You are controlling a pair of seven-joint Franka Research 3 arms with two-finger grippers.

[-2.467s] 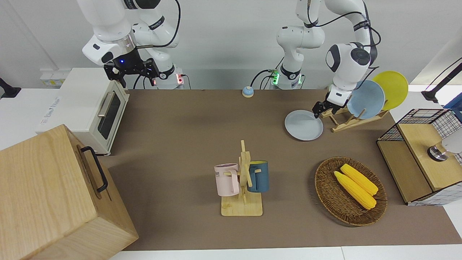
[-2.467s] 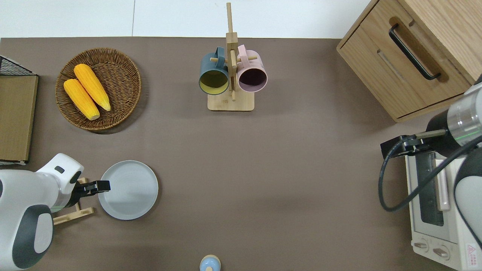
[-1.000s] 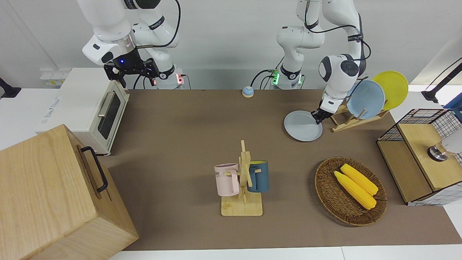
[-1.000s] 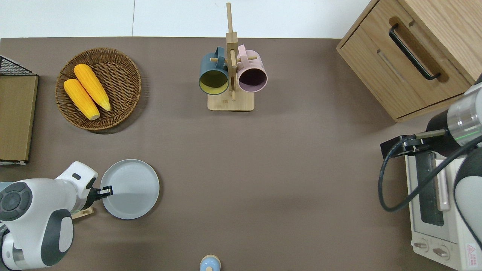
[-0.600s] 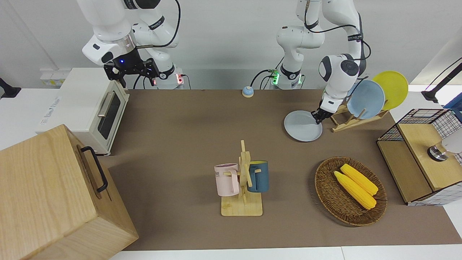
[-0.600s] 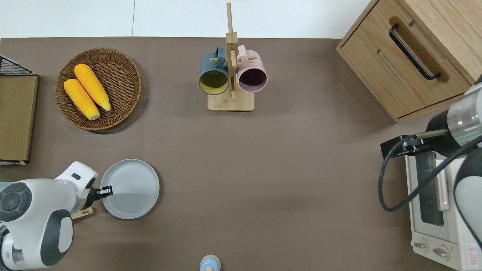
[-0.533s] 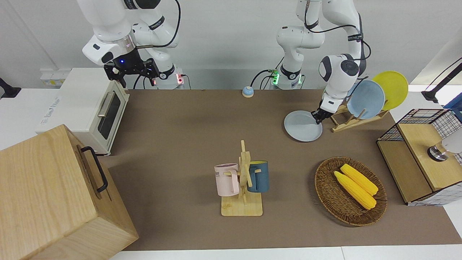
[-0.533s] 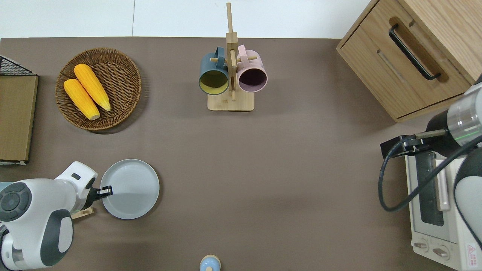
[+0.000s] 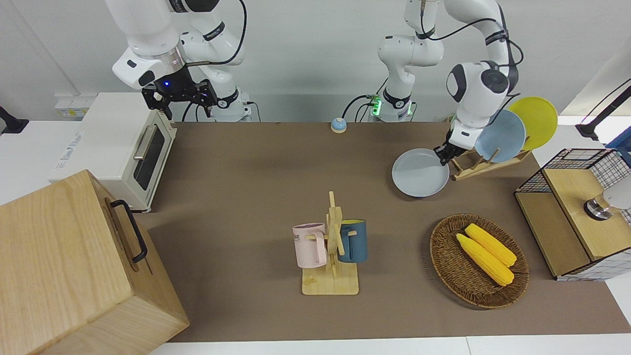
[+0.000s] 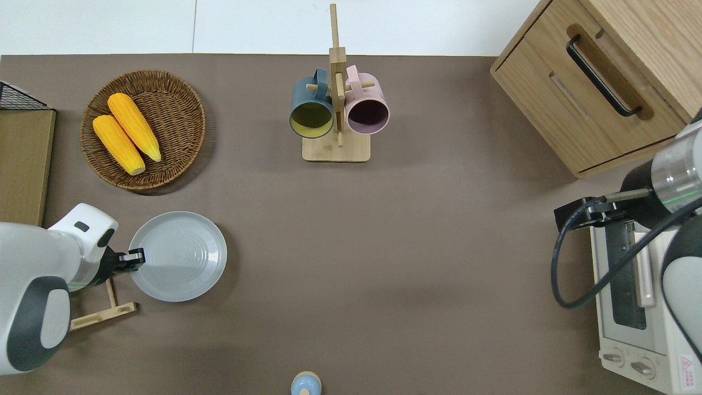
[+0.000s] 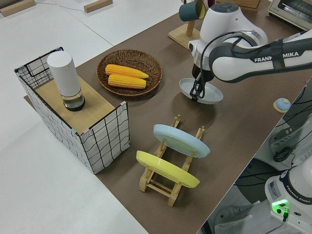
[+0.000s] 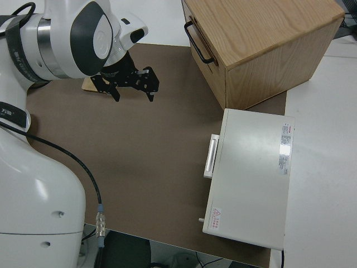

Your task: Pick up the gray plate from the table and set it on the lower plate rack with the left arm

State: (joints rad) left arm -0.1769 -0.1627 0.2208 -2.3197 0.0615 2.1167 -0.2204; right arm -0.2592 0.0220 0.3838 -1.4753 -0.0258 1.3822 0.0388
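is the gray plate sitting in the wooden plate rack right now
No, the gray plate hangs clear of the table in the left end effector, while the lower plate rack holds only the blue and yellow plates.

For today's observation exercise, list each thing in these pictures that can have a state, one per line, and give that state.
Gray plate: gripped by its rim, lifted off the table.
Left gripper: shut on the gray plate.
Right gripper: open, arm parked.
Rack: holds the blue plate and yellow plate, both slanted.
Oven: door shut.
Mugs: two, hung on the stand.
Basket: holds two corn cobs.
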